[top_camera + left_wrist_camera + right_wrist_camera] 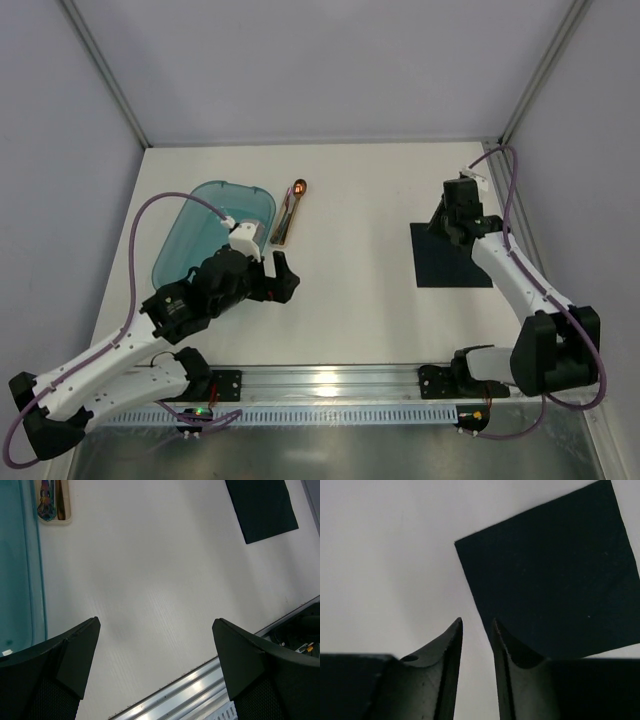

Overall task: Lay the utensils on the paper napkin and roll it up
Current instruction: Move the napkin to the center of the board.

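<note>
We find the slim copper-coloured metal utensils (287, 215) at eleven o'clock on the white table (350, 260), just beside the translucent teal plastic tub (205, 230). The dark navy square paper napkin (550, 575) lies flat at three o'clock. The left gripper (156, 622) gapes wide and empty. The right gripper (477, 622) is narrowed to a slit by the napkin's edge, clasping nothing.

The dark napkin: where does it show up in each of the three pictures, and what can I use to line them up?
Top external: the paper napkin lies right of centre.
Left wrist: it sits in the upper right corner.
Right wrist: it fills much of the upper right.
Shared landmark: the white table it lies on, seen in all three.
</note>
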{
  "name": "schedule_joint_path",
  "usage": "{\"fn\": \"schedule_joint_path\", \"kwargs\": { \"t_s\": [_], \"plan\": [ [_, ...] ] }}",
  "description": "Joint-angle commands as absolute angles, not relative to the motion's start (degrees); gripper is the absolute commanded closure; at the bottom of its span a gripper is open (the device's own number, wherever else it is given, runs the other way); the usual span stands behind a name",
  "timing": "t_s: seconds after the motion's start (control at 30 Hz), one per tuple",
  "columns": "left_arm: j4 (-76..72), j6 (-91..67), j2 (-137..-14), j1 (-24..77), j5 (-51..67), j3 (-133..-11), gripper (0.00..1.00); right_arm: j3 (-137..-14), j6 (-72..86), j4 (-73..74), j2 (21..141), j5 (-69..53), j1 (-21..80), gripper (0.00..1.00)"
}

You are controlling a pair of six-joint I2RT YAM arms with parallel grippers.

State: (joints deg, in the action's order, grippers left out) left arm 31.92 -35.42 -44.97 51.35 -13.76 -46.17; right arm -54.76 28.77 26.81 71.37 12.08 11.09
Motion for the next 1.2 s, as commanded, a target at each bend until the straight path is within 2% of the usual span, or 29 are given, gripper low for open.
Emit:
{"fn": "schedule_joint_path", "kwargs": {
  "t_s": [0.0, 0.03, 0.13, 0.2, 0.9, 1.17],
  "plan": [
    [31.29, -35.16, -44.12, 51.24, -14.77, -46.23, 0.0, -56.25, 28.74, 26.1, 75.66, 13.71, 8.97, 0.69],
    [31.46, -35.07, -44.12, 51.33, -14.77, -46.4, 0.0, -56.6, 28.74, 26.8, 76.63, 14.93, 8.53, 0.79],
    [31.47, -35.16, -43.86, 51.33, -14.59, -46.23, 0.0, -55.64, 30.93, 29.87, 78.57, 20.53, 8.26, 0.85],
    [31.38, -35.16, -43.86, 51.33, -14.68, -45.97, 0.0, -55.37, 33.65, 33.83, 80.58, 23.37, 8.09, 0.96],
    [33.66, -35.24, -43.86, 51.24, -15.91, -47.99, 0.0, -42.64, 36.39, 23.03, 85.42, 17.58, 8.17, 0.96],
    [32.96, -35.77, -45.17, 51.33, -15.47, -48.43, 0.0, -42.98, 39.28, 20.39, 88.33, 13.37, 13.95, 0.96]
  ]
}}
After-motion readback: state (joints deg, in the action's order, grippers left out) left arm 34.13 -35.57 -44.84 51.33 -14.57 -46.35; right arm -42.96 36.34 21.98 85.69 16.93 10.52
